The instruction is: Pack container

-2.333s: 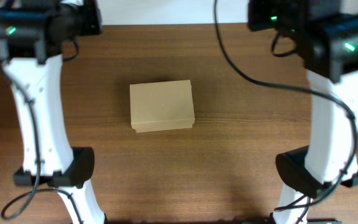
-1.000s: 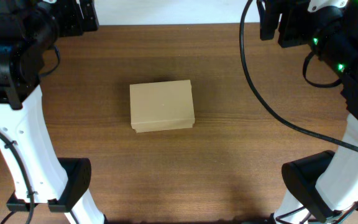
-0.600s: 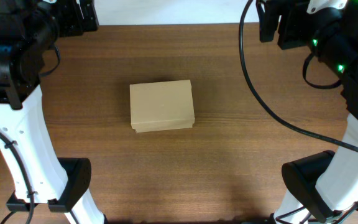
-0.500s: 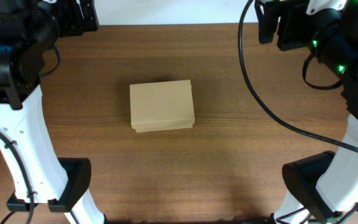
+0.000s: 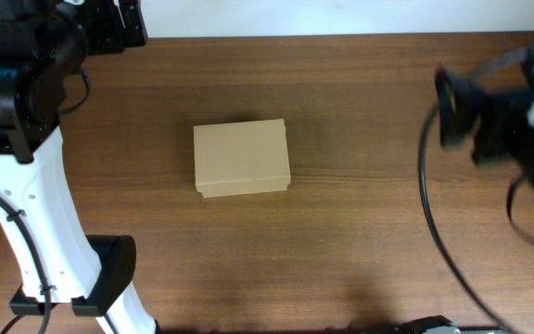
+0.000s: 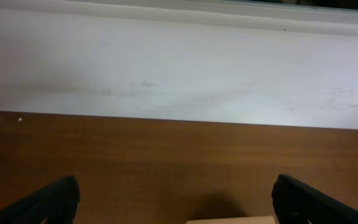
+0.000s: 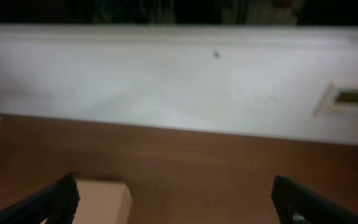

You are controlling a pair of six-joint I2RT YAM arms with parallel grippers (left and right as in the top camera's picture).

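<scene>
At mid-table, one tan box is lying flat, lid on top, well apart from my left gripper and right gripper, both standing with fingers spread wide.

Container mid table, btwn L arm & R arm (touching neither).

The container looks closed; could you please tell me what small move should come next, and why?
Probably lower the right end effector toward the container: it sits shut mid-table, and that open, empty end effector is well away from it.
</scene>
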